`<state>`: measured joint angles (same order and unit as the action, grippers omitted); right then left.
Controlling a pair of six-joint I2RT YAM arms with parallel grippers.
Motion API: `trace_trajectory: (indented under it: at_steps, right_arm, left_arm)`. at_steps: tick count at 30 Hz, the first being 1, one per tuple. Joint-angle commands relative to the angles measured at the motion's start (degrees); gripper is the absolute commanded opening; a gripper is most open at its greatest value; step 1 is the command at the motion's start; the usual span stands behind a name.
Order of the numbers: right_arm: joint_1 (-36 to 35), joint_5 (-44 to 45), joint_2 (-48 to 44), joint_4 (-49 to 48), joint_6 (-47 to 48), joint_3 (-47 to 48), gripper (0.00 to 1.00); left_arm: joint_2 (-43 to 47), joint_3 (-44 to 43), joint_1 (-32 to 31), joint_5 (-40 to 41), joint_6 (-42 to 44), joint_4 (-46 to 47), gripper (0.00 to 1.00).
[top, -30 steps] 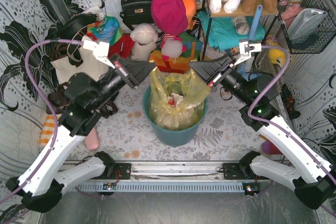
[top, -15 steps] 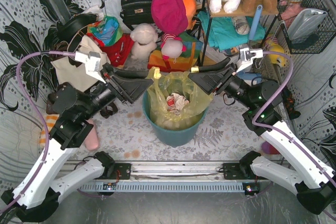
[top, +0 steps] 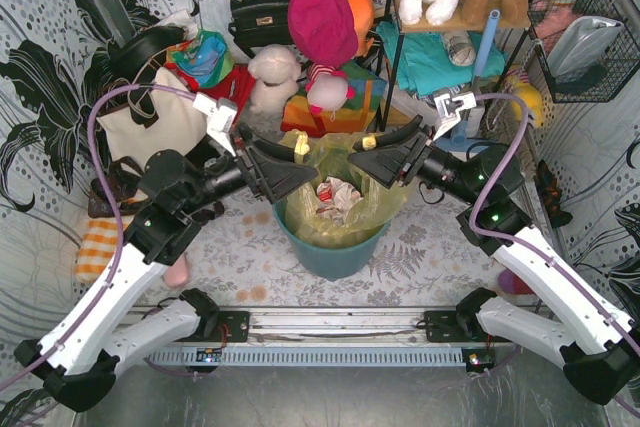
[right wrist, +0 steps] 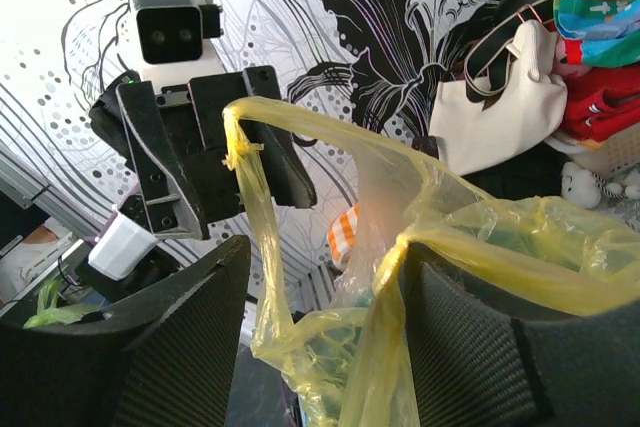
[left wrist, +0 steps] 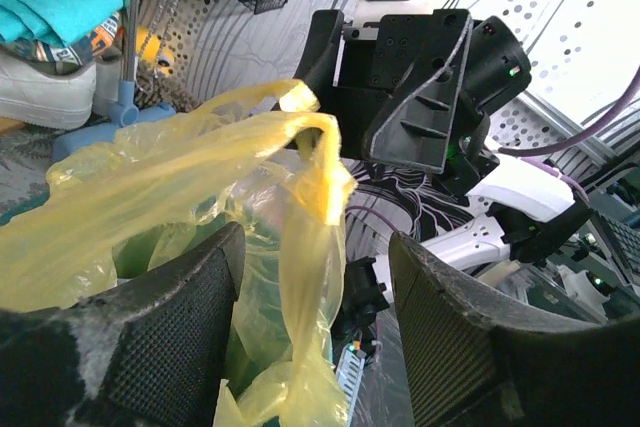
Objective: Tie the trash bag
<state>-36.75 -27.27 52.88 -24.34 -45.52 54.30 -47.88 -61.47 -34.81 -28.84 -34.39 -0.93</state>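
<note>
The trash bag [top: 335, 197], thin yellow-green plastic, sits in the round teal bin [top: 335, 252] with crumpled waste inside. My left gripper [top: 305, 160] and right gripper [top: 360, 152] face each other just above its mouth, both open. In the left wrist view a twisted bag handle [left wrist: 315, 177] hangs loose between the left gripper's [left wrist: 315, 247] fingers, its top hooked on the right gripper's fingertip. In the right wrist view one handle [right wrist: 255, 207] dangles from the left gripper's fingertip, and another strip [right wrist: 480, 257] drapes over one finger of the right gripper [right wrist: 325, 247].
A cream tote bag [top: 150, 127] with black straps leans at the left. A black handbag [top: 260, 12], plush toys [top: 325, 27] and folded clothes crowd the back. A shelf rack [top: 440, 37] and wire basket [top: 585, 37] stand at the right. Patterned walls close both sides.
Both grippers went from shut to open and came down and inward over the bin. The bag's handles, held stretched up before, now hang slack on the fingertips.
</note>
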Motion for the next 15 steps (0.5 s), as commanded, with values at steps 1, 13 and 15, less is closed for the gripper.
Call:
trace_trajectory:
  at_steps: [1, 13, 15]
  right_arm:
    - [-0.43, -2.06, 0.06, -0.44, 1.32, 1.85, 0.60]
    - [-0.42, -0.16, 9.61, -0.29, 4.17, 24.52, 0.58]
    - [-0.41, 1.19, 11.48, 2.61, 5.55, 29.93, 0.58]
  left_arm:
    - [-2.27, 0.23, 0.30, -3.58, -0.95, 8.99, 0.68]
    - [-11.97, -23.89, 0.31, -8.57, 0.87, 12.11, 0.64]
    - [-12.70, -28.90, 0.27, -5.23, 2.63, 7.29, 0.62]
